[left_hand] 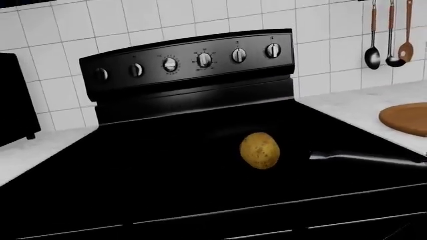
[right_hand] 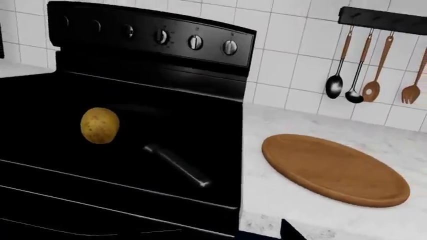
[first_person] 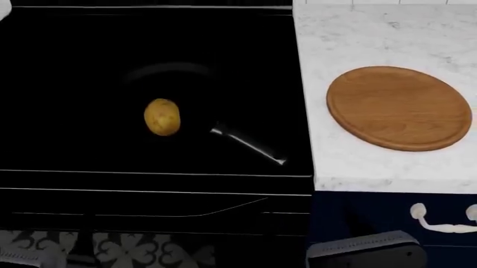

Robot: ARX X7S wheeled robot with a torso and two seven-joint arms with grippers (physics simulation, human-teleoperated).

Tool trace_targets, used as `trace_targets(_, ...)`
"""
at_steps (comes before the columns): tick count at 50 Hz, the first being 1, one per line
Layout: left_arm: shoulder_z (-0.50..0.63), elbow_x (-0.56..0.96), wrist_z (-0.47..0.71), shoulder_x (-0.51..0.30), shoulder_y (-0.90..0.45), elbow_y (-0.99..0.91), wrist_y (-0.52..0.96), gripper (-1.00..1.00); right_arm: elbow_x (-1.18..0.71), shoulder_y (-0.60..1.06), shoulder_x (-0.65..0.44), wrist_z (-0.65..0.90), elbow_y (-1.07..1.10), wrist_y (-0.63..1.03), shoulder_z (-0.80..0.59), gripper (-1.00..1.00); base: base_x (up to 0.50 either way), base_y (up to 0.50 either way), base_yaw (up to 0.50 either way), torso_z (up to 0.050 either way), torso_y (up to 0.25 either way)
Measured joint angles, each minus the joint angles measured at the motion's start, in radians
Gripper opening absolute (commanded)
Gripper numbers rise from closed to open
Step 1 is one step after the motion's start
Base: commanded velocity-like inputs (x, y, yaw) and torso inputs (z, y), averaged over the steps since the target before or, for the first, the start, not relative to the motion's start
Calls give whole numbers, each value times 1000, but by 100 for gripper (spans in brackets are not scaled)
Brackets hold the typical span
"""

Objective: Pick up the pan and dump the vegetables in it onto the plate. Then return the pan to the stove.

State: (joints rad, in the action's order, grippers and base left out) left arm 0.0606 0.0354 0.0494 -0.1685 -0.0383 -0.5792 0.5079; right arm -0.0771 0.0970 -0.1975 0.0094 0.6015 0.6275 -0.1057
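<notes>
I can't see my fingers' state in any view, so misjudging the thin pan handle [first_person: 249,146] could roll the potato [first_person: 162,116] out short of the plate [first_person: 399,108].

Pan handle [first_person: 249,146] open from above; plate [first_person: 399,107] bare, counter [first_person: 350,39] around it open; utensils [right_hand: 367,75] hang behind.

Head view: stove [first_person: 89,56] and plate [first_person: 399,107] seen steeply from above. Both wrist views: aimed low toward the tiled wall, sharing potato [left_hand: 259,150], pan handle [right_hand: 177,165], plate.
</notes>
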Motion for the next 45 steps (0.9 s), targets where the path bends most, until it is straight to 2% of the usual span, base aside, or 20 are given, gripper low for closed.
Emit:
trace_targets(14, -46, 57, -46, -65, -162, -266, 377, 100, -23, 265, -93, -39, 297, 494, -10, 100, 0, 0, 0, 48, 70)
trace_targets(17, -50, 72, -54, -72, -201, -304, 445, 100, -75, 346, -123, -12, 333, 593, -6, 100, 0, 500, 0, 48, 70)
trace_targets(20, -56, 82, -59, -80, -232, -335, 499, 100, -229, 434, -163, 98, 357, 685, 21, 100, 0, 500, 0, 48, 70)
trace_targets(24, -59, 91, -63, -88, -266, -366, 556, 100, -543, 557, -227, 330, 348, 771, 58, 100, 0, 483, 0, 48, 70)
trace_targets(28, -63, 98, -65, -97, -299, -395, 609, 100, -856, 686, -283, 547, 312, 824, 65, 100, 0, 0, 0, 49, 68)
trace_targets(33, -66, 131, -48, -113, -335, -423, 661, 100, -1158, 886, -353, 770, 241, 866, 11, 100, 498, -172, 0, 48, 70)
trace_targets(38, -72, 191, -10, -136, -356, -440, 687, 100, -1348, 1036, -401, 909, 186, 887, -55, 100, 500, -151, 0, 49, 70)
trace_targets(45, -86, 270, 41, -165, -364, -451, 697, 100, -1433, 1128, -441, 961, 158, 893, -117, 100, 500, -142, 0, 48, 70)
